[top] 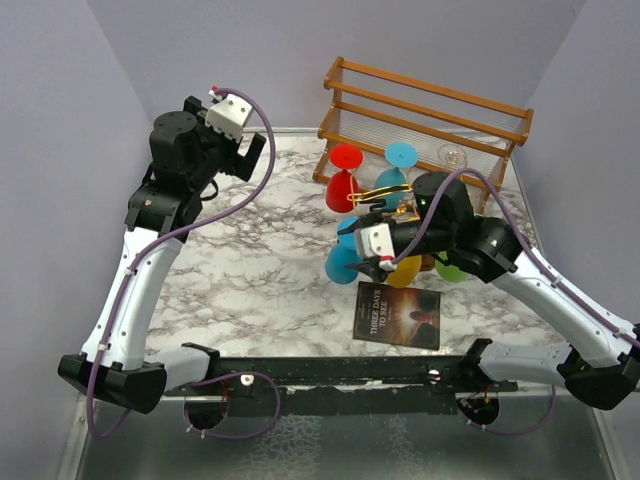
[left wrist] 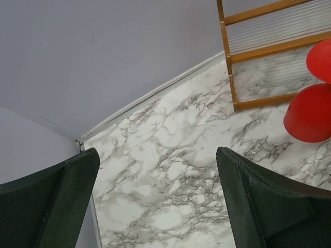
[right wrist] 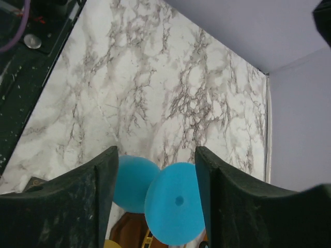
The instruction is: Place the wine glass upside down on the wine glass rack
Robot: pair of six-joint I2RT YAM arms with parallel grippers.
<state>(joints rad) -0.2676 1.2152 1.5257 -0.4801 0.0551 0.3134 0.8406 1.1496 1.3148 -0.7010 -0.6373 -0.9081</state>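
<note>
The wine glass rack [top: 380, 197], gold wire loops on a dark brown base [right wrist: 129, 230], stands right of centre and carries several coloured glasses. A blue wine glass [top: 342, 262] hangs at its near left side. In the right wrist view its round foot [right wrist: 175, 209] and bowl [right wrist: 133, 181] lie between my fingers. My right gripper [top: 362, 258] is open around that foot [right wrist: 155, 165]. The right finger [right wrist: 217, 191] is at the foot's edge and the left finger [right wrist: 98, 196] stands apart from it. My left gripper [top: 250, 155] is open and empty, raised at the far left [left wrist: 158, 155].
A red glass [top: 343, 178], a second blue one [top: 402, 155], a yellow one [top: 404, 270] and a green one [top: 450, 270] are on the rack. An orange-brown slatted shelf [top: 430, 110] stands behind. A dark book [top: 397, 315] lies in front.
</note>
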